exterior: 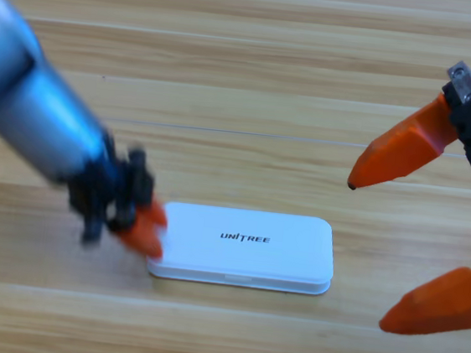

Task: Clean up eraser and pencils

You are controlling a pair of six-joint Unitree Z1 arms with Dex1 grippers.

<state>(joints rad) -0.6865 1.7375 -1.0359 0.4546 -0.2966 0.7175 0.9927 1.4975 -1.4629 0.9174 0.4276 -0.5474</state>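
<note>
Jaws, right gripper (370,256): we record them spread wide, two orange jaws with bare bench between them, pinching nothing. Upper jaw runs from the black body at the picture's right edge down and left to a dark tip; lower jaw enters from the right edge below it, cut off by the frame. This gripper shows large and partly out of view, apart from the case on its left-hand side.

Jaws, left gripper (147,228): we cannot tell whether these are spread or pressed together, as the orange tips show blurred and overlap one another. We note the tips lie at the left short end of the white case (249,247), at or just beside its edge; whether they touch it we cannot tell. Black gripper body sits just left of the tips; the grey left arm (29,100) comes in from the upper left corner, slanting down and right.

Item, white case: rounded rectangle, lid shut, lettered "UNITREE" on top, lying flat and lengthwise across the wooden bench (255,69), somewhat nearer the bottom edge than the top.

Item, eraser and pencils: we see none on the bench; the closed lid hides whatever the case holds.
</note>
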